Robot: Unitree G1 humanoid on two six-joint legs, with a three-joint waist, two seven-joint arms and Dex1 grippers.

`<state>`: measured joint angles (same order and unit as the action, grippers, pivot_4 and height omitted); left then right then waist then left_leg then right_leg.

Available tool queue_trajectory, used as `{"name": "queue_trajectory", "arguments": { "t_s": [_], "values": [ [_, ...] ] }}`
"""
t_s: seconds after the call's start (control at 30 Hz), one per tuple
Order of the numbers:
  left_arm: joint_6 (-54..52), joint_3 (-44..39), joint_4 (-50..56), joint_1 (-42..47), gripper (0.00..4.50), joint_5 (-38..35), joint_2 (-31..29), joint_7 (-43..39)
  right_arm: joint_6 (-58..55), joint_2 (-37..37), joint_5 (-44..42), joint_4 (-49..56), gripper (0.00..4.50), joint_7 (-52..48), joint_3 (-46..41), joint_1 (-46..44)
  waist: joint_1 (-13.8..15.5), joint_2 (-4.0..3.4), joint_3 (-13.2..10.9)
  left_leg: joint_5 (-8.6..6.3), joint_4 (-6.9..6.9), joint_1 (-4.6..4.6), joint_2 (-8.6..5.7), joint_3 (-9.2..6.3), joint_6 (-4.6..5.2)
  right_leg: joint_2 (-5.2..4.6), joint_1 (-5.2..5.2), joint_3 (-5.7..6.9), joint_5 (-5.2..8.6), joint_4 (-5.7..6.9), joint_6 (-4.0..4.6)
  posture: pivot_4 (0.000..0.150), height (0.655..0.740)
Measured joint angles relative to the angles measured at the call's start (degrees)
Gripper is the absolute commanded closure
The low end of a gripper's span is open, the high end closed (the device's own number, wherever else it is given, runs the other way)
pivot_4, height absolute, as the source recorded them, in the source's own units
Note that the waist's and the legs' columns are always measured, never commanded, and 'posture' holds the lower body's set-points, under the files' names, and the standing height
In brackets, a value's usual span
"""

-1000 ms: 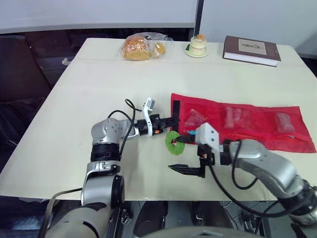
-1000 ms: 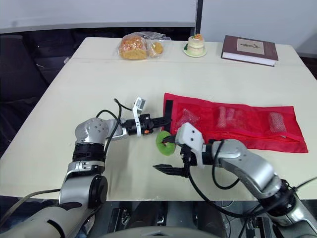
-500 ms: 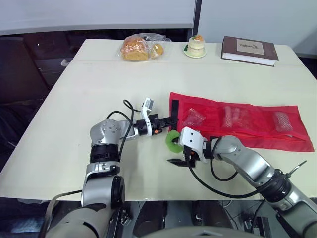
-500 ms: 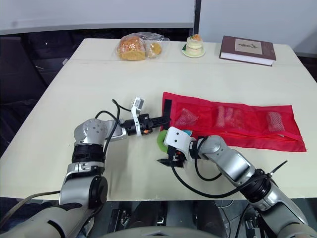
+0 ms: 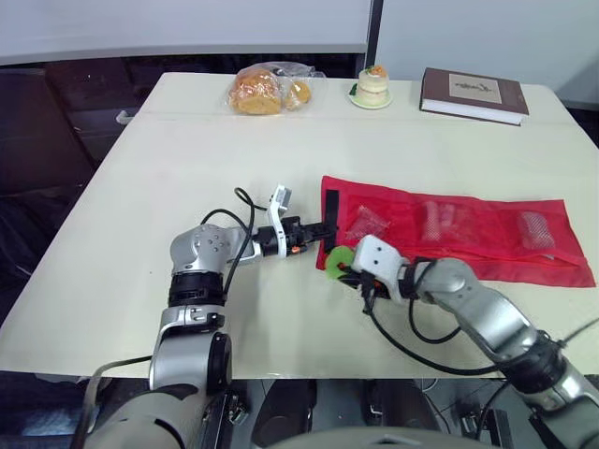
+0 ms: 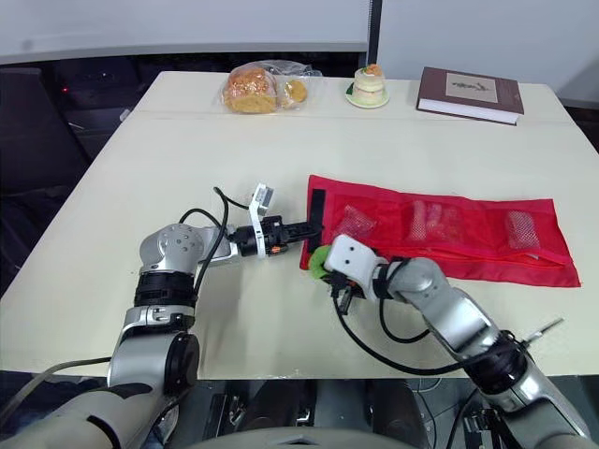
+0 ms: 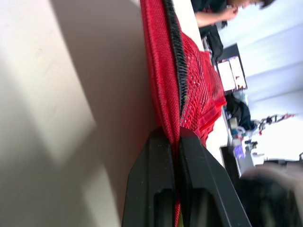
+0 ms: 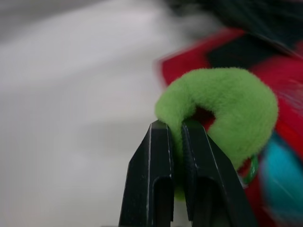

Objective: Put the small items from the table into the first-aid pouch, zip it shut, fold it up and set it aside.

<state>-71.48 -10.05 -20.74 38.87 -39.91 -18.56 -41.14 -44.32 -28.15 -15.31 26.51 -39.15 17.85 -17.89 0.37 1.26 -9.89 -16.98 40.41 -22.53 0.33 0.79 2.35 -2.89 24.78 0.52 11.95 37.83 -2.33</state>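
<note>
A red mesh first-aid pouch (image 5: pixel 449 229) lies unfolded across the table's right half, with small items showing through its pockets. My left gripper (image 5: pixel 329 225) is shut on the pouch's near-left edge (image 7: pixel 166 85), pinching the red fabric beside its black Velcro strip. A fuzzy green ring (image 8: pixel 222 106) hangs at the pouch's left opening. My right gripper (image 5: pixel 343 268) is shut on that green ring (image 5: pixel 337 259), one finger through its hole and one outside. Something turquoise (image 8: pixel 279 175) lies behind the ring.
At the table's far edge sit a bag of bread (image 5: pixel 267 89), a small cake on a plate (image 5: pixel 372 87) and a dark red book (image 5: pixel 474 94). The table (image 5: pixel 187 168) is bare on its left half and along the front.
My right gripper went from wide open beside the green ring to shut on it, and moved down to the pouch's opening. The left gripper kept its hold.
</note>
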Motion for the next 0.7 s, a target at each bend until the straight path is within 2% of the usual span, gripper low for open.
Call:
{"name": "queue_trajectory", "arguments": {
  "t_s": [0.1,0.13,0.33,0.7],
  "values": [
    [1.94,1.73,-0.09,-0.25,4.50,0.57,-0.70,-1.39,-3.94,3.12,-7.09,4.60,4.44,1.17,-7.83,2.31,-0.05,-0.01,0.00,-0.02,-0.08,0.02,0.02,-0.14,0.04,0.06,0.00,0.07,0.01,0.03,0.01,0.150,0.7289],
    [2.86,2.50,-0.25,-0.28,4.50,0.82,-0.97,-2.23,-5.06,2.82,-9.90,6.32,4.44,1.46,-12.51,4.79,0.24,-0.01,0.00,-0.03,-0.08,-0.01,0.02,-0.15,0.05,0.05,-0.01,0.09,0.00,0.00,0.01,0.150,0.7289],
    [5.98,4.57,-1.89,-0.04,4.50,1.80,-2.82,-4.82,-7.92,-0.42,-16.32,8.76,4.44,2.67,-25.36,11.70,0.11,-0.02,0.00,-0.06,-0.08,0.03,0.02,-0.07,0.11,0.08,0.00,0.02,0.01,0.00,0.01,0.150,0.7289],
    [9.49,7.63,-4.88,1.37,4.50,2.45,-3.62,-7.87,-6.15,-3.72,-19.51,9.64,4.44,4.79,-33.27,18.73,0.40,-0.02,0.01,-0.07,-0.08,0.02,0.03,-0.03,0.13,0.12,-0.01,-0.02,0.02,-0.02,-0.01,0.150,0.7289]
  ]
}}
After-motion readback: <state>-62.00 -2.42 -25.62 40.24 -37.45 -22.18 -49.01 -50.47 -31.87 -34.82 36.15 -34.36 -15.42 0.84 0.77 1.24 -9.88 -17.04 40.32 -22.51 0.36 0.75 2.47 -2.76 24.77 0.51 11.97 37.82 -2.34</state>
